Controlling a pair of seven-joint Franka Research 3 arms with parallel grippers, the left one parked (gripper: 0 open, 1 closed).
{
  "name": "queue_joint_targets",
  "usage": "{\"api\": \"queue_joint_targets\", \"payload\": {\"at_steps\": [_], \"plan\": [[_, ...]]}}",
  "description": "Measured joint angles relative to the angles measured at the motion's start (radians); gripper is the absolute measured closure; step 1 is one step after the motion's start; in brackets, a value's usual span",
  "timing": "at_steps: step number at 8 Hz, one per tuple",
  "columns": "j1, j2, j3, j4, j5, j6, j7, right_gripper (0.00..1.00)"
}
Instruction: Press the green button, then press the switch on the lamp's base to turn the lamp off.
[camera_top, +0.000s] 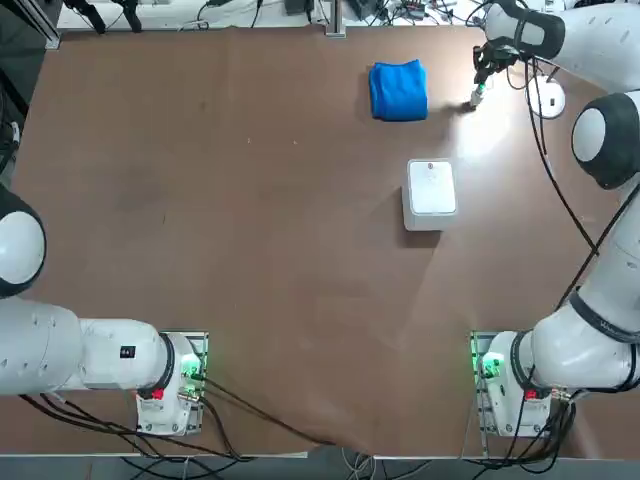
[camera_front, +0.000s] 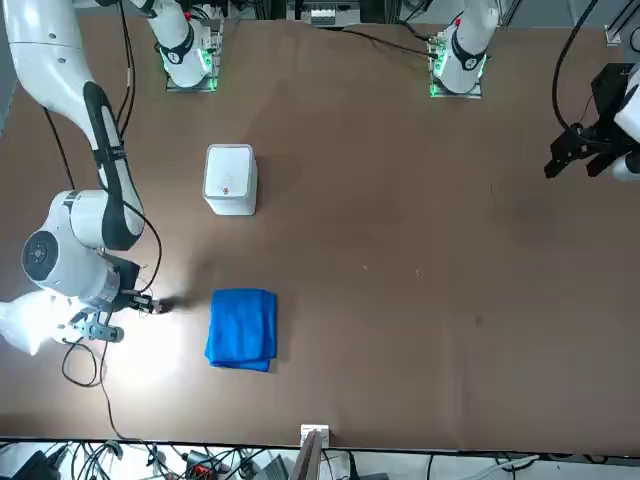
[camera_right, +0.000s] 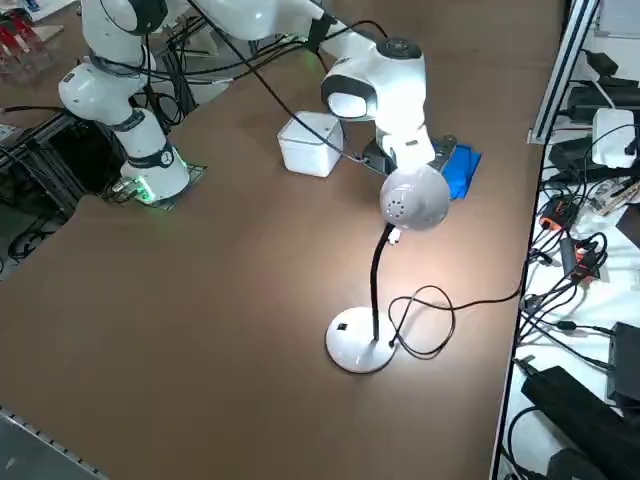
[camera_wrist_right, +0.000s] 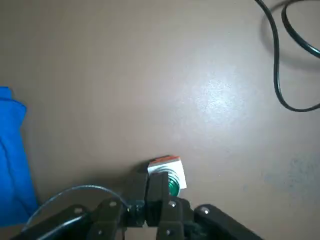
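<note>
The green button (camera_wrist_right: 173, 185) is a small white block with a green cap, standing on the brown table right of the blue cloth (camera_top: 398, 90). My right gripper (camera_wrist_right: 155, 194) is shut with nothing held, and its tips are above the green cap. From overhead, the right gripper (camera_top: 482, 80) hangs just over the button (camera_top: 477, 97). The lamp (camera_right: 414, 198) is lit, its black stem rising from the lamp's base (camera_right: 358, 348). The switch (camera_right: 342, 325) shows as a dark mark on that base. In the right side view the lamp head hides the gripper.
A white rounded-square box (camera_top: 432, 190) sits mid-table, nearer the robot than the cloth. The lamp's black cable (camera_right: 432, 318) loops beside its base toward the table's right edge. The lamp's base (camera_top: 548, 100) lies just right of the button.
</note>
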Motion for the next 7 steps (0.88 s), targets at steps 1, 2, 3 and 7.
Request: {"api": "queue_joint_targets", "payload": {"at_steps": [1,2,3,7], "plan": [[0.0,-0.001,0.0,0.001,0.0,-0.004,0.0,0.99],[0.0,-0.003,0.0,0.004,0.0,-0.016,0.0,0.99],[0.0,-0.003,0.0,0.01,0.0,-0.033,0.0,0.99],[0.0,-0.004,0.0,0.04,0.001,-0.101,0.0,0.99]]}}
